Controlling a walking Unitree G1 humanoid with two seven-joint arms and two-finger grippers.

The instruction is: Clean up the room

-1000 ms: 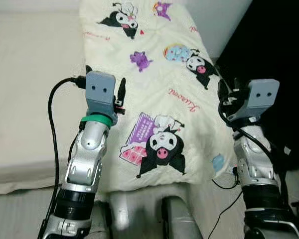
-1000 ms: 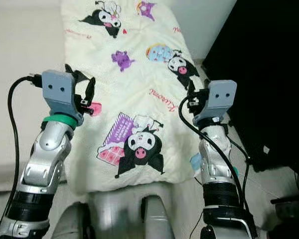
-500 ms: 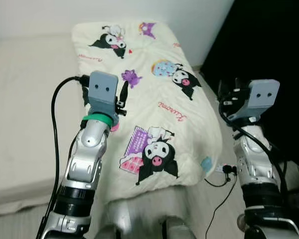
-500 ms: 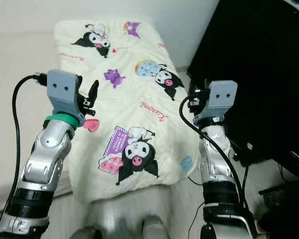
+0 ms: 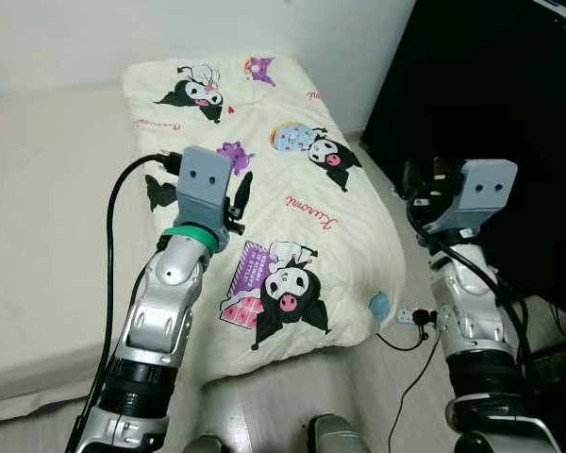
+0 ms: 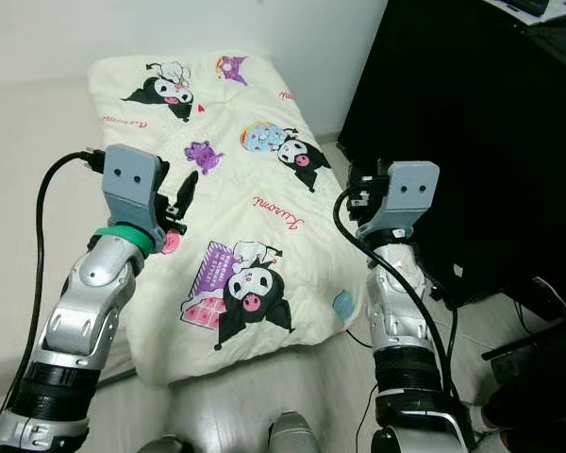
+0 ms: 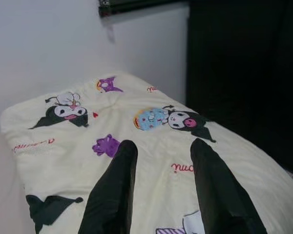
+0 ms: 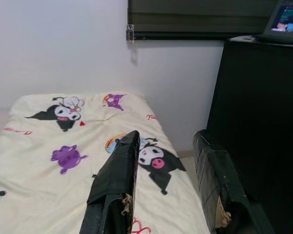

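Currently: both arms raised in front of torso, nothing held. Left gripper (image 7: pixel 158 195) hangs above the cartoon-print quilt (image 5: pixel 292 189), fingers (image 7: pixel 115 190) spread apart w/ only fabric visible in the gap, so it is released and empty. Right gripper (image 8: pixel 161 185) sits off the quilt's right edge, beside the black cabinet (image 5: pixel 481 85); its fingers (image 8: pixel 116 183) are likewise parted, no object betw. them.

Quilt lies flat, spread lengthwise along the right part of the mattress (image 5: pixel 47 236), far end near the white wall (image 5: pixel 170 38), near end draping over the mattress edge toward the floor. Looks already laid out and fairly smooth, a few shallow creases mid-length.

Floor betw. mattress and cabinet: a white power strip (image 5: pixel 413 316) w/ black cable trailing, just beside the quilt's hanging corner.

Judgement: arms held up and apart prob. as a carry/ready posture, keeping fingers clear of bedding while robot stands at the foot end. Cable near right leg = snag risk if stepping that way.
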